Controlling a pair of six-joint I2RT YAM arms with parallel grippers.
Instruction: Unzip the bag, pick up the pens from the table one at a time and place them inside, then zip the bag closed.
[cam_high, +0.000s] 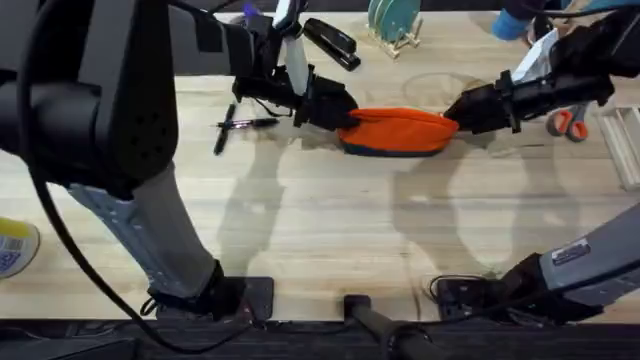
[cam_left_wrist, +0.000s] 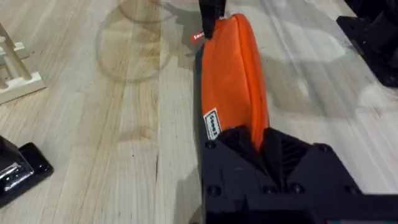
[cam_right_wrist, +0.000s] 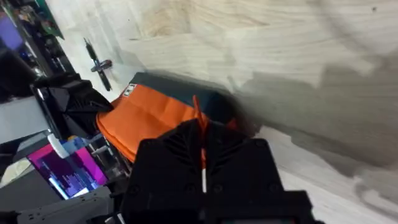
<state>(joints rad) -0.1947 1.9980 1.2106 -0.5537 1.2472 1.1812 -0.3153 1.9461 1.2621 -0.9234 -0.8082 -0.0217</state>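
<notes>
A stapler and scissors flank my reach; my left tool and right tool each clench the bag (opposite ends); two pens lie on the pale worktop.

The overhead camera looks down and forward across the table from above the arm bases. Each wrist camera sits close over its own gripper, facing along the orange bag from opposite ends; all three views share it.
</notes>
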